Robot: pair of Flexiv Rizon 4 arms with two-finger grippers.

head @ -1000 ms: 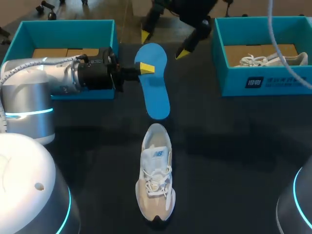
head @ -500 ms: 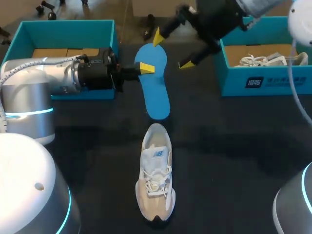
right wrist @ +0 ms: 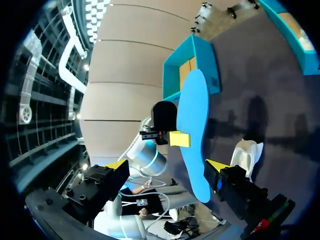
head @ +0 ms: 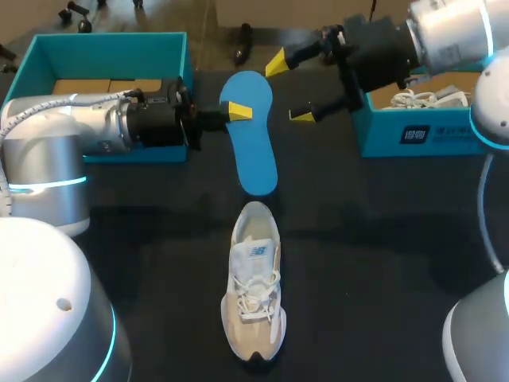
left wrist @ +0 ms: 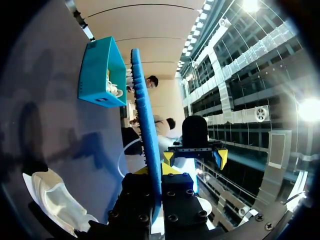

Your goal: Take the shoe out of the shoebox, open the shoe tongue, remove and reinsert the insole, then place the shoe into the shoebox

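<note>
Gripping one insole, left gripper; right gripper agape; two shoes, two shoeboxes

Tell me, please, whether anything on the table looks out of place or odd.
Only the blue insole: it is out of the shoe, clamped at its edge in the left gripper. Nothing looks spilled or damaged.

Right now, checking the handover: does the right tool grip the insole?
No, the right tool stands open, not touching the insole.
</note>
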